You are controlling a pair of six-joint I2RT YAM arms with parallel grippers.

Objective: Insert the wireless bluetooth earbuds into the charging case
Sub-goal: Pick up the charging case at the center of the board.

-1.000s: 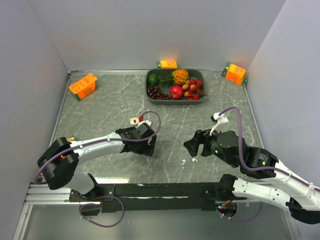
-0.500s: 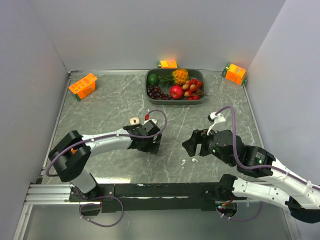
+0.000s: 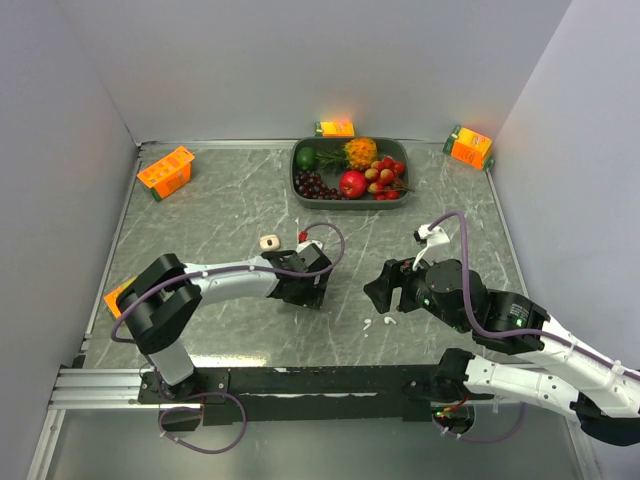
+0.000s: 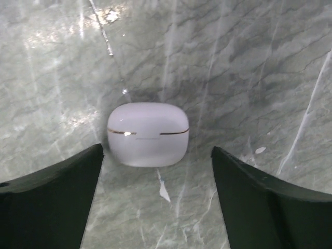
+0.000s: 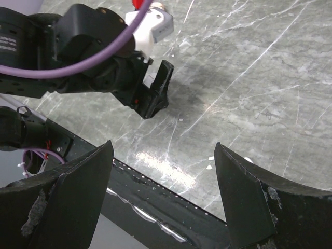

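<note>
The charging case (image 4: pixel 148 134), a pale rounded-square box with its lid down, lies on the marble table. My left gripper (image 4: pixel 157 150) is open with a dark finger on either side of the case, neither touching it. From above, the left gripper (image 3: pixel 306 290) covers the case. Two tiny white earbuds (image 3: pixel 368 323) (image 3: pixel 388 320) lie near the table's front edge, just below my right gripper (image 3: pixel 384 290). In the right wrist view that gripper (image 5: pixel 163 146) stands open and empty above the table, with one earbud (image 5: pixel 210 167) beside its right finger.
A dark tray (image 3: pixel 300 186) of fruit stands at the back centre. Orange cartons sit at the back left (image 3: pixel 165 171), back middle (image 3: pixel 336 128) and back right (image 3: pixel 468 147). A small beige block (image 3: pixel 267 242) lies just behind the left arm. The black mounting rail (image 3: pixel 300 380) runs along the front.
My left arm has swung to the right, carrying its gripper toward the table's middle. The right gripper has barely moved. The earbuds have stayed put.
</note>
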